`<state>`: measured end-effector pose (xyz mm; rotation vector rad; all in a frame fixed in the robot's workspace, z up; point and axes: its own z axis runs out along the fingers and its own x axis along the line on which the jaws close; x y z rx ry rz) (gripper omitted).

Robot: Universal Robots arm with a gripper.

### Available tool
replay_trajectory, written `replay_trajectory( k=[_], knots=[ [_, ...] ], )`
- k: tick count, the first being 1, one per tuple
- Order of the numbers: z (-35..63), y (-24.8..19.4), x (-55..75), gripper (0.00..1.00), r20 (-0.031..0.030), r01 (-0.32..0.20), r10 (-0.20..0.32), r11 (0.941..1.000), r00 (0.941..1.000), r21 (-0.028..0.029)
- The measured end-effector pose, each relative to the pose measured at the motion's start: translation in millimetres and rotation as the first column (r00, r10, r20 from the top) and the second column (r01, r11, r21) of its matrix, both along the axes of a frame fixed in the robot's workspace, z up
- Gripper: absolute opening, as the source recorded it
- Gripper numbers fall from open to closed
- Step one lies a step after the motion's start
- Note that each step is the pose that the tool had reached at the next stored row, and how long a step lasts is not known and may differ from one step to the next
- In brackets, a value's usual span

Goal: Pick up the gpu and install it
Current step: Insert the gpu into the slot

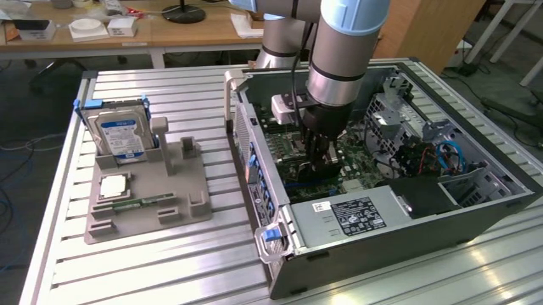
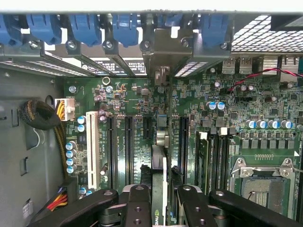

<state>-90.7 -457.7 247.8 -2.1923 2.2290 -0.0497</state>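
Observation:
My gripper [image 1: 321, 164] reaches down inside the open computer case [image 1: 280, 190], over the green motherboard [image 1: 293, 149]. In the wrist view the gpu [image 2: 160, 163] shows edge-on as a thin card between the two black fingers [image 2: 138, 201]. My gripper [image 2: 161, 191] is shut on it. The card's silver end bracket [image 2: 162, 49] stands against the case's rear slot openings, among the blue latches [image 2: 125, 26]. The card stands in line with a black expansion slot [image 2: 147, 127] on the motherboard [image 2: 265, 104]. Whether its edge is seated in the slot I cannot tell.
On the slatted table, at the exterior view's left, a grey holder [image 1: 182, 197] carries a silver hard drive [image 1: 119, 133], a square chip [image 1: 114, 186] and a narrow memory stick [image 1: 136, 203]. Inside the case are cable bundles [image 2: 40, 116], a processor socket [image 2: 262, 182] and a power supply [image 1: 365, 213].

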Motion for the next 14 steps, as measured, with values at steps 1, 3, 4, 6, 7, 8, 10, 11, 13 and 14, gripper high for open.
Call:
replay_trajectory(
  k=[1, 3, 4, 6, 7, 8, 10, 11, 13, 14],
  knots=[
    [0.0, 0.0, 0.0, 0.26, 0.0, 0.0, 0.0, 1.0, 1.0, -0.0001],
    [0.0, 0.0, 0.0, 0.26, 0.0, 0.0, 0.0, 1.0, 1.0, 0.0],
    [0.0, 0.0, 0.0, 0.26, 0.0, 0.0, 0.0, 1.0, 1.0, -0.0001],
    [0.0, 0.0, 0.0, 0.26, 0.0, 0.0, 0.0, 1.0, 1.0, -0.0001],
    [0.1, 0.0, 0.0, 0.26, 0.0001, 0.0, 0.0, 1.0, 1.0, 0.0],
    [0.3, 0.1, 0.0, 0.26, 0.0002, 0.0, 0.0, 1.0, 1.0, 0.0003],
    [0.6, 0.1, 0.0, 0.26, 0.0003, 0.0, 0.0, 1.0, 1.0, 0.0005],
    [1.0, 0.1, 0.1, 0.26, 0.0003, 0.0, 0.0, 1.0, 1.0, 0.0004],
    [2.0, 0.0, 0.1, 0.26, 0.0003, 0.0, 0.0, 1.0, 1.0, 0.0002],
    [2.0, 0.0, 0.1, 0.26, 0.0002, 0.0, 0.0, 1.0, 1.0, 0.0003]
  ],
)
